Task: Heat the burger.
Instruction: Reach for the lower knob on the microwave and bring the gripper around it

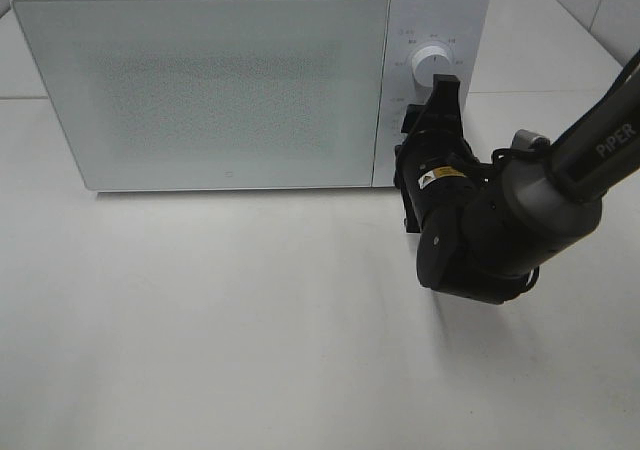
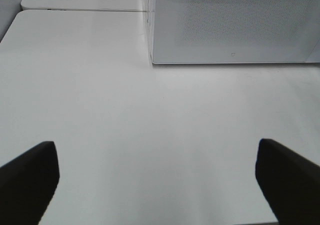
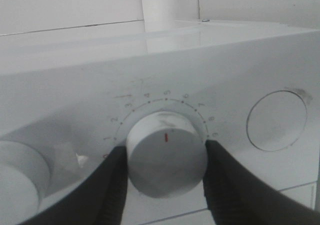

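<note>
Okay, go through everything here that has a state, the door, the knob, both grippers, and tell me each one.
door, shut
knob, clamped between the right fingers, red mark near five
right gripper, shut on knob
left gripper, open, empty, over bare table
burger, not in view

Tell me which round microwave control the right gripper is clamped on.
The knob with the red mark, ringed by numbers, sits between the right gripper's fingers. The plain knob and the flat round button are untouched.
</note>
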